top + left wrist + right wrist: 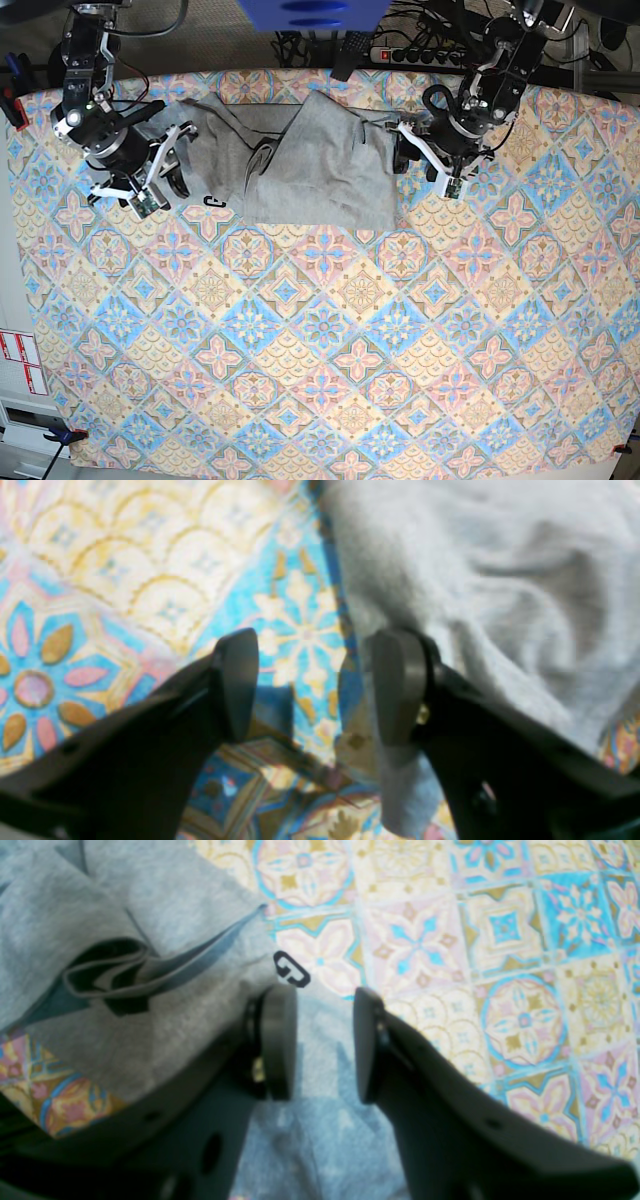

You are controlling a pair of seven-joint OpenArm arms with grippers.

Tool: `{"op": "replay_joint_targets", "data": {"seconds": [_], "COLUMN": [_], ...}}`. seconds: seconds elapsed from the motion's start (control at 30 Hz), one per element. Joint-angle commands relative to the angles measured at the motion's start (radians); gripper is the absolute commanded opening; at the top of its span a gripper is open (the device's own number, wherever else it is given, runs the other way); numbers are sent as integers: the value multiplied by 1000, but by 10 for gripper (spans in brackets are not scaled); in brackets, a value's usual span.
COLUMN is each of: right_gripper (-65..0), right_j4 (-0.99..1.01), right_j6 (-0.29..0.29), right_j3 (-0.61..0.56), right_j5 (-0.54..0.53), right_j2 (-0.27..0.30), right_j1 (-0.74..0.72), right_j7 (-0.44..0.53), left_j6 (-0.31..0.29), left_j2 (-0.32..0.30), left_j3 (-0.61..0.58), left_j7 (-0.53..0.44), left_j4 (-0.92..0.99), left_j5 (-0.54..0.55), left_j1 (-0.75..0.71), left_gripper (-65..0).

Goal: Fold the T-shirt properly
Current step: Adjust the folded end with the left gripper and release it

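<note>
Beside the left tool (307,685) (open), the rumpled grey T-shirt (530,575)

T-shirt (320,170) | heather-grey, black lettering | rumpled, partly folded | on patterned tablecloth (320,340)

Black letter "G" on grey T-shirt (330,1060), partly folded away

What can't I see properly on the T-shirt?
- Most of the black lettering: in the right wrist view, only a piece shows on the T-shirt; the cloth folds over the rest.
- Inside the dark opening: shadow hides it in the right wrist view.
- The T-shirt's top end: cut off by the left wrist view's upper edge.
- The tiny weave near the left gripper: blurred in the left wrist view.
</note>
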State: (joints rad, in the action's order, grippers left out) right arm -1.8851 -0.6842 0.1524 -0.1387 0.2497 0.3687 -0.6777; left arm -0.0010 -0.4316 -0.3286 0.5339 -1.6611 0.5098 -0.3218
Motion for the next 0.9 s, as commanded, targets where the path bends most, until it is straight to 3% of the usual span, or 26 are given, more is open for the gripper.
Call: {"op": "replay_joint_targets", "data": {"seconds": [0.0, 0.17, 0.47, 0.87], "right_gripper": [-456, -456, -456, -456], "right_j4": [-20, -20, -20, -20], "right_j6": [-1, -1, -1, -1], "right_j3": [5, 5, 6, 6], "right_j5": [-16, -16, -16, -16], "right_j2": [10, 10, 10, 10], "right_j1": [-6, -6, -6, -9], "right_j7": [23, 23, 23, 23], "left_j6": [-4, -4, -4, -4], "left_j2": [-6, -6, -14, 30], "left_j3": [6, 7, 6, -13], "left_j7": [-14, -14, -14, -14], "left_j4": [-29, -60, -52, 112], "left_j5": [5, 8, 122, 131], "left_j1": [2, 0, 5, 71], "left_gripper": [-277, -277, -277, -277]}}
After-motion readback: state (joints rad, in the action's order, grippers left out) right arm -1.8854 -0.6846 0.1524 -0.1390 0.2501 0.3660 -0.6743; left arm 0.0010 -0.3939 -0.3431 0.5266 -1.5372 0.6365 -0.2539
